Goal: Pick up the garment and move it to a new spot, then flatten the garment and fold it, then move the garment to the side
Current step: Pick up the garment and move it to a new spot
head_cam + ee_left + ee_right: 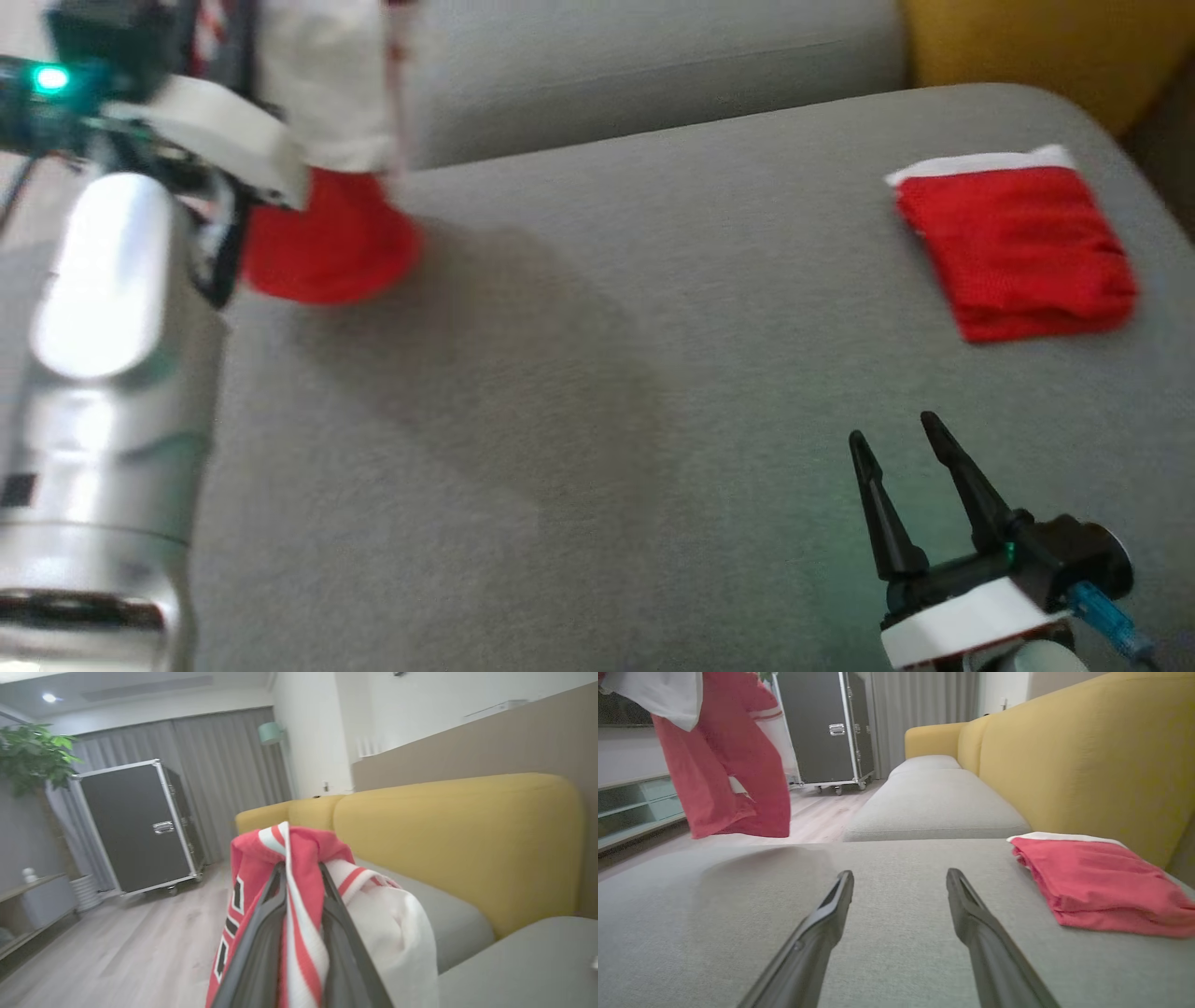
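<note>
The garment [327,233], red with white parts and striped trim, hangs in the air over the far left of the grey sofa cushion [597,392]. In the left wrist view my left gripper [301,865] is shut on a bunched fold of the garment [252,858], its two dark fingers pinching the striped edge. From the right wrist view the garment [733,765] dangles at the upper left, its hem above the cushion edge. My right gripper [892,434] stands open and holds nothing, low over the cushion's near right, its fingers [831,905] spread wide.
A second red garment [1018,247], folded with a white edge, lies on the cushion's far right beside the yellow backrest [1064,756]. My pale left forearm [112,373] fills the left side. Beyond the sofa stands a black flight case [140,826] on wood floor.
</note>
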